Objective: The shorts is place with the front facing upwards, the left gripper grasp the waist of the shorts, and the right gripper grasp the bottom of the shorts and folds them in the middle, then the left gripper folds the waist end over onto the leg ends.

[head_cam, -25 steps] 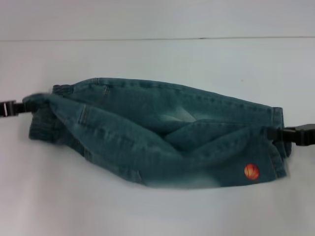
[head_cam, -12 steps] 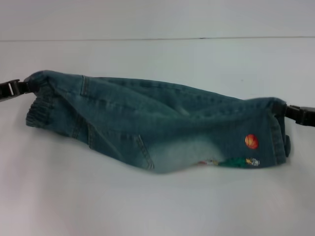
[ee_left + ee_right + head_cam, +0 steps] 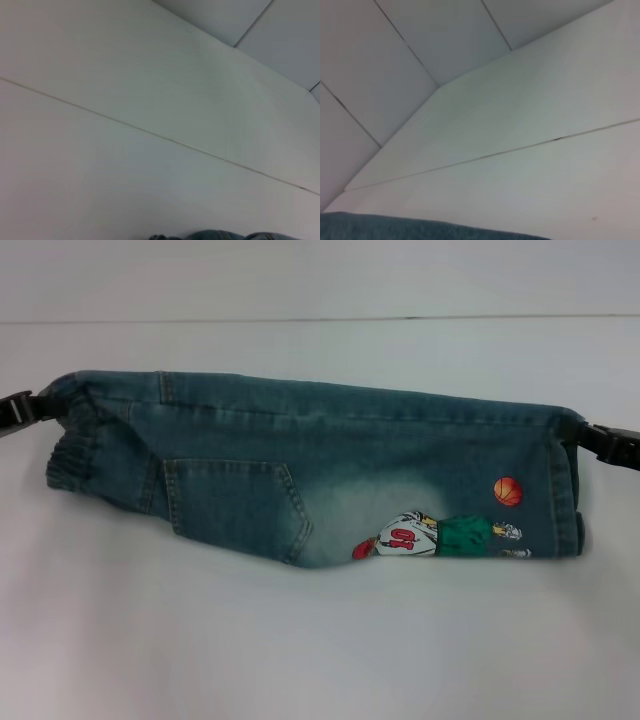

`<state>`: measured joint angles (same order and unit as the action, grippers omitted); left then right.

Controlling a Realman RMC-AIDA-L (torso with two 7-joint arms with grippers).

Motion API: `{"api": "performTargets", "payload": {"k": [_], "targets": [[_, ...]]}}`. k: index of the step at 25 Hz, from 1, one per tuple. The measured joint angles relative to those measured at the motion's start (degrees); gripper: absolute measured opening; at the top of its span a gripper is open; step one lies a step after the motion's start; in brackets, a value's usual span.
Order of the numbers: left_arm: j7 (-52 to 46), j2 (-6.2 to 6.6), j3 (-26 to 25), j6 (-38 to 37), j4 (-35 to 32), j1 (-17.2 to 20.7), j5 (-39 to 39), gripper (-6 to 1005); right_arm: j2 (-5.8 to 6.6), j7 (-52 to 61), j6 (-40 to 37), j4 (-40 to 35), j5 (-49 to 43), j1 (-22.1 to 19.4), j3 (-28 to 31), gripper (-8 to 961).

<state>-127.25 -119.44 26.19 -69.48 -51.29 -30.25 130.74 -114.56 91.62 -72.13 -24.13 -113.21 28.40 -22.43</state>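
denim shorts held up lengthwise between two grippers

shorts [image 3: 310,475] hang folded along their length over the white table [image 3: 320,660], stretched sideways in the head view with the elastic waist at the robot's left and the leg ends at its right. the top edge runs nearly straight from one gripper to the other, while the lower edge sags towards the table; whether it touches cannot be told. a back pocket and a printed cartoon player with a small orange ball face the camera.

the left gripper [image 3: 22,410] is pressed together on the waist corner, and the right gripper [image 3: 605,445] is pinching the upper corner of the leg ends. each wrist view shows only a sliver of blue cloth at its edge and no fingers.

the cloth looks like soft but fairly thick denim: light enough for a corner pinch, limp enough to droop in the middle, yet with seams and a gathered waistband that give a firmer, bulkier bite. the best holds seem to be those stitched edges, the waistband and the hems, since a grip on a single loose layer could let the fold slide apart. keeping mild tension between the two holds should keep the crease straight as it is laid down.
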Motion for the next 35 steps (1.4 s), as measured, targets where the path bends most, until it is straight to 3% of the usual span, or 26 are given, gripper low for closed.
{"api": "performTargets", "payload": {"k": [9, 20, 26, 35], "targets": [[1.5, -0.57, 0.1, 4.8, 2.5, -2.4, -0.2, 74, -2.40, -3.3, 5.9, 0.3, 0.1, 2.1, -0.5, 36], [2.1, -1.01, 2.0, 12.3, 6.2, -4.2, -0.2, 79, -4.12, -6.8, 10.5, 0.6, 1.9, 1.8, 0.2, 35], [2.2, -2.07, 5.5, 16.0, 6.6, -5.2, -0.2, 81, -4.43, -9.4, 12.7, 2.3, 3.7, 1.7, 0.2, 36], [2.0, -3.01, 6.3, 22.3, 7.6, -5.9, -0.5, 84, -4.77, -11.3, 13.3, 2.8, 6.5, 1.6, 0.2, 40]]}}
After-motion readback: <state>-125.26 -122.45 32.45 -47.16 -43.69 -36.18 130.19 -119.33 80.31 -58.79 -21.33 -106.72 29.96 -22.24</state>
